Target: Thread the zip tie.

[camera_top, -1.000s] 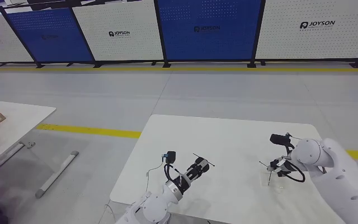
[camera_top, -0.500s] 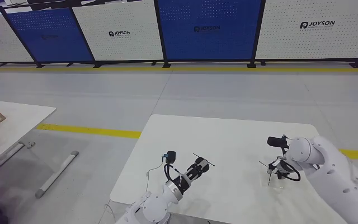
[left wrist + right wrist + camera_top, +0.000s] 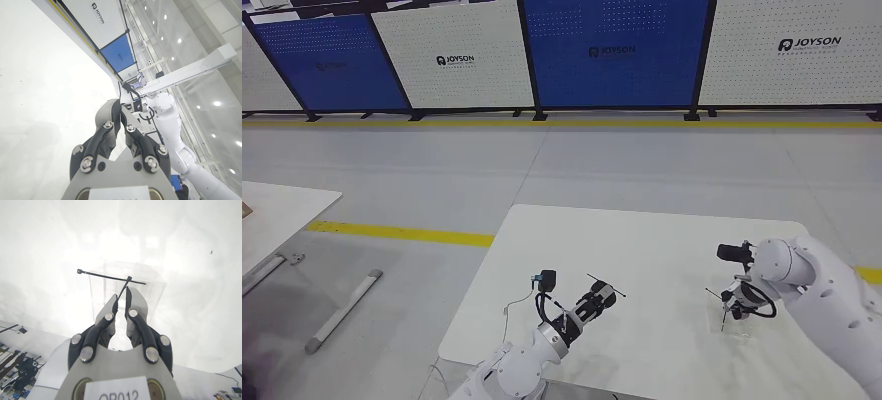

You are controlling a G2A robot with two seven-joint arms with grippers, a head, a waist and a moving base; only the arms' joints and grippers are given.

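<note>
My left gripper (image 3: 604,292) hovers over the table's left half, shut on a black zip tie (image 3: 606,286) that sticks out crosswise past its fingertips (image 3: 115,106). My right gripper (image 3: 728,300) is at the table's right side, over a clear block (image 3: 151,279). On that block lies a second zip tie (image 3: 105,276), passing through the head (image 3: 129,278) of a third tie. The third tie's strap (image 3: 121,291) slants down between my right gripper's (image 3: 122,292) fingers and leans on one pad (image 3: 115,306). A narrow gap shows between the two pads.
The white table (image 3: 642,240) is bare between the two arms. Its near edge runs just under the left arm. A second white table (image 3: 282,210) stands far off to the left, across the floor.
The right arm's wrist has shifted slightly toward the middle of the table, with the gripper staying over the clear block. The left arm has kept still.
</note>
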